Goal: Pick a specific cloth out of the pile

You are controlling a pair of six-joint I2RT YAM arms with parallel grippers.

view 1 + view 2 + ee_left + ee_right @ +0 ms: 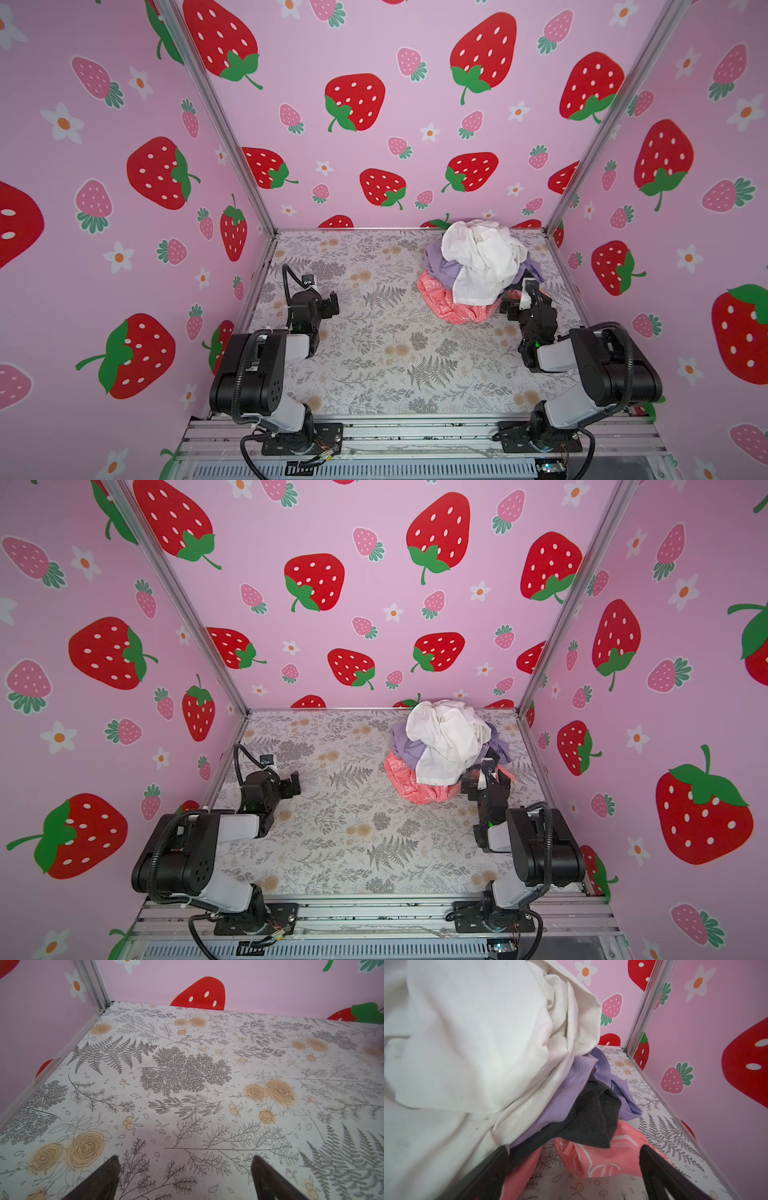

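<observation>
The plain lavender-purple fabric cloth (441,266) lies in the pile of mixed cloths (473,286) at the far right of the floral-printed surface (374,357). It is under the large white cloth (482,249) and above the coral-pink patterned cloth (440,301). The right pincer (574,1147) stands wide at the pile's near edge, gripping nothing, with a black cloth (591,1122) just before it. The left pincer (185,1157) is wide too, well apart from the pile.
</observation>
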